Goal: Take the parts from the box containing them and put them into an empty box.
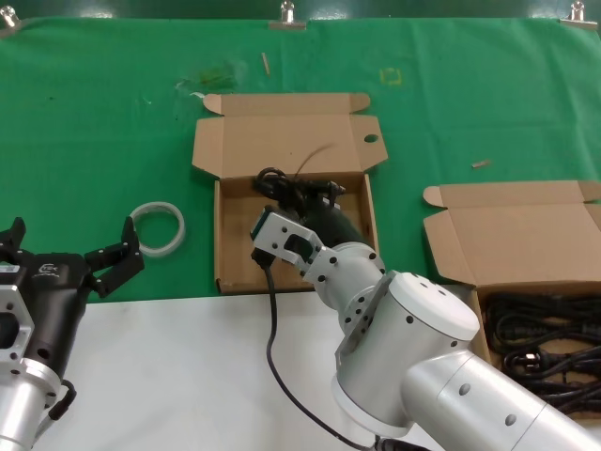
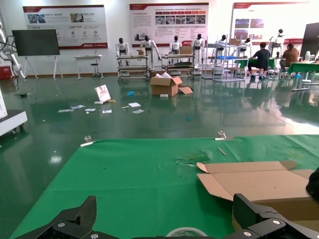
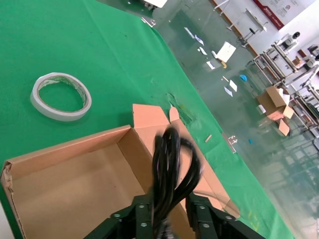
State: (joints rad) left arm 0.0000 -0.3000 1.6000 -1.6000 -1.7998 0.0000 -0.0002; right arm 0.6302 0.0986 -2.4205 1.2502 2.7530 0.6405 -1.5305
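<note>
My right gripper (image 1: 315,200) reaches over the box with a round hole in its lid (image 1: 235,249) and is shut on a looped black power cord (image 1: 282,185). In the right wrist view the cord bundle (image 3: 169,169) sticks out from between the fingers (image 3: 137,216) above that box's bare floor (image 3: 75,194). The box with the plain lid (image 1: 512,235) stands at the right and holds several more black cords (image 1: 545,348). My left gripper (image 1: 70,256) is open and empty at the near left, short of the tape ring.
A white tape ring (image 1: 158,228) lies on the green cloth left of the holed box; it also shows in the right wrist view (image 3: 61,96). A white table strip (image 1: 169,376) runs along the front. Small scraps lie on the cloth at the back.
</note>
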